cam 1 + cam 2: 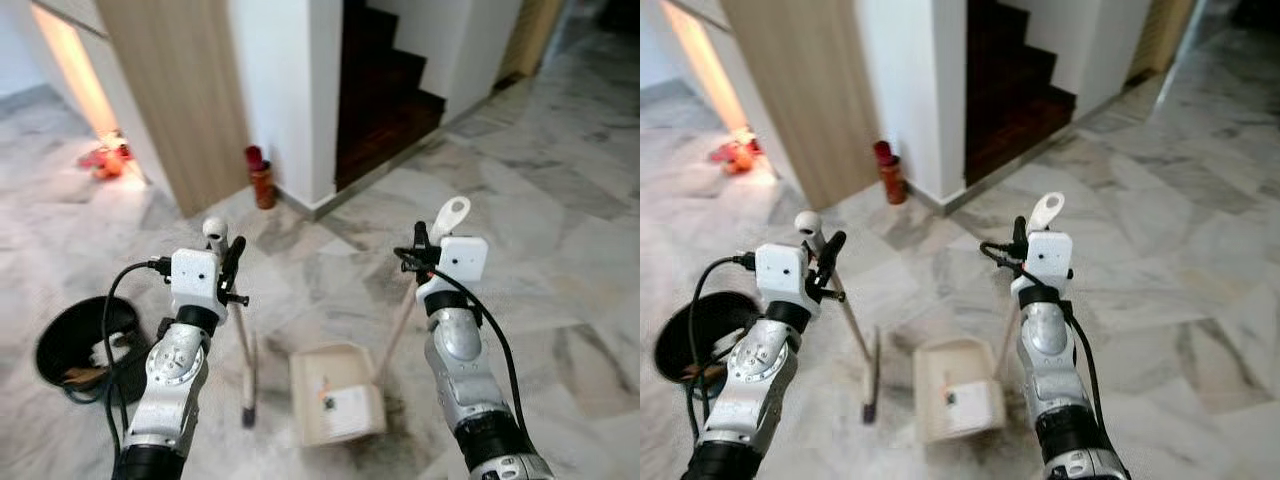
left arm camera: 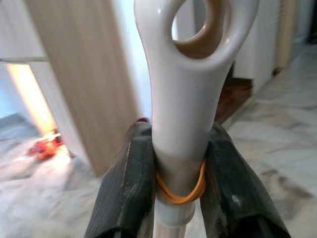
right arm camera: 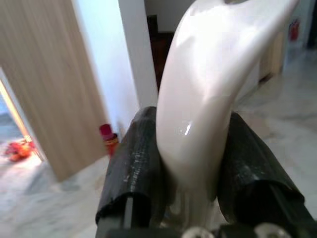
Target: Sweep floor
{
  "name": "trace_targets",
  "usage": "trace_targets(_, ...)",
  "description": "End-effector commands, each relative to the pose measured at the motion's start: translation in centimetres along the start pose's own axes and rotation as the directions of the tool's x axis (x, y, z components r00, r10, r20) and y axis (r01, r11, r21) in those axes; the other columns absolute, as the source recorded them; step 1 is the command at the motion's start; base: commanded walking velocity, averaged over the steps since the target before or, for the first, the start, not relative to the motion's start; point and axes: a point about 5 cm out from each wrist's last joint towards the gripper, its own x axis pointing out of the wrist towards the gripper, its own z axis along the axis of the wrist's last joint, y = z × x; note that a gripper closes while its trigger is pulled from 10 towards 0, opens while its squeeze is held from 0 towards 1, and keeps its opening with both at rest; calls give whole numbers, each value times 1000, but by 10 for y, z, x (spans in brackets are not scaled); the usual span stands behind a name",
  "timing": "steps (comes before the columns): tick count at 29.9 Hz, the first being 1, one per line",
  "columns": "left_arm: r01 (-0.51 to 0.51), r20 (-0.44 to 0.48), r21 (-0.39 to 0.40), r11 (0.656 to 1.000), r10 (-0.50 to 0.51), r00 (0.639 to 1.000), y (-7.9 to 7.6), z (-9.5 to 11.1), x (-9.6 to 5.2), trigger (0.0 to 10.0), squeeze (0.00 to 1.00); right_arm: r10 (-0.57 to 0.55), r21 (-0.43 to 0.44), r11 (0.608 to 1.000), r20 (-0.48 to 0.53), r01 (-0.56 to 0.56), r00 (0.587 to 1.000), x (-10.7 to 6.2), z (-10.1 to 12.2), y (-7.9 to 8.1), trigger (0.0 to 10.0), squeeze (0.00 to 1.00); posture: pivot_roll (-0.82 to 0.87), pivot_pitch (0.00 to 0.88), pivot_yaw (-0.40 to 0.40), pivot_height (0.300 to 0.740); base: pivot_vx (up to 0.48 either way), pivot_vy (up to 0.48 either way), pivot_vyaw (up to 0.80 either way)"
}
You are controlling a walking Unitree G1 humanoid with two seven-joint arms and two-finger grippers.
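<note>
Grey-veined marble floor (image 1: 560, 190) runs toward a white wall (image 1: 285, 90) at 12 o'clock, with a wood panel (image 1: 180, 90) at 11 and dark stairs (image 1: 385, 90) at 1. A red bottle (image 1: 260, 178) stands at the wall's foot, just beside the panel. Something red and orange (image 1: 108, 158) lies in a lit gap at 10, too blurred to name. A black bin (image 1: 80, 345) sits at 8, close to the left arm.

The left gripper (image 2: 171, 168) is clamped on the broom (image 1: 247, 370) just below its white looped handle top, where an orange rubber band (image 2: 181, 191) circles the shaft. The broom slants down to its head on the floor at 6, just left of the dustpan (image 1: 335, 395).

The right gripper (image 3: 190, 163) squeezes the white cap of the dustpan's handle (image 1: 400, 320), its 2 fingers pressed against either side. The pan rests flat on the floor between the 2 arms.
</note>
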Motion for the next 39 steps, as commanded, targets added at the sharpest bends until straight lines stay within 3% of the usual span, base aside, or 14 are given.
trace_targets(1,6,36,5,1000,-6,999,1,8,2,10000,0,14,-4,1000,65,-13,998,6,14,4,10000,0,119,43,46,740,0,352,775)
trace_targets(21,21,44,10,1000,-22,999,-2,9,3,10000,0,21,1,1000,61,-21,998,6,14,6,10000,0,119,37,46,740,0,59,778)
trace_targets(39,23,30,12,1000,-24,999,-2,7,0,10000,0,33,17,999,57,-34,998,6,14,6,10000,0,122,47,45,740,0,0,0)
